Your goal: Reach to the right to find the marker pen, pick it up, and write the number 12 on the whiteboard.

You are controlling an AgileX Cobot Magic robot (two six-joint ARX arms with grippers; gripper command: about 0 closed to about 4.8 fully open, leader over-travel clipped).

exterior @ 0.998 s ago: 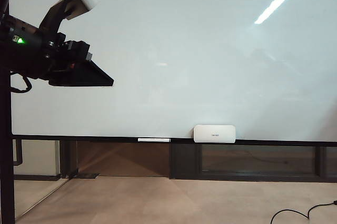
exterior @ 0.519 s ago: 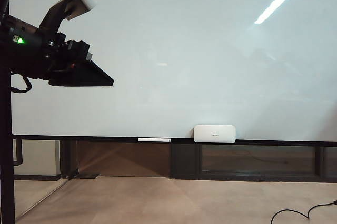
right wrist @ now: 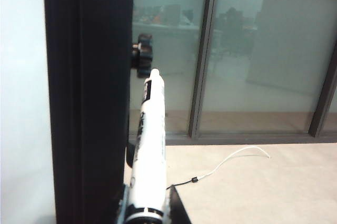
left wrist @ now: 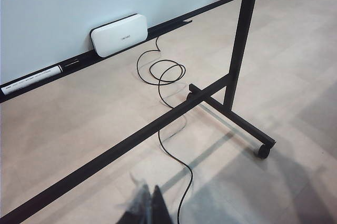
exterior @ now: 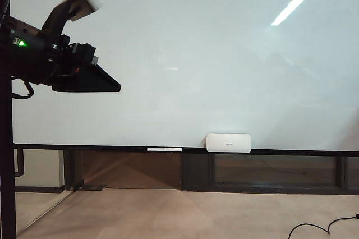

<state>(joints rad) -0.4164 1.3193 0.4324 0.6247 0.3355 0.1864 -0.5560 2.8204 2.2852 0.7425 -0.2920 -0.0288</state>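
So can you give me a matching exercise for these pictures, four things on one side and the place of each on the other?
Things:
1. marker pen
2. white box
3. black cable
4. left tool

Places:
A. looped on the floor
B. raised before the whiteboard, at its left side in the exterior view
C. between the fingers of the right tool, beside the board's dark frame
D. on the ledge at the whiteboard's foot

Pairs: 1-C, 2-D, 3-A, 4-B
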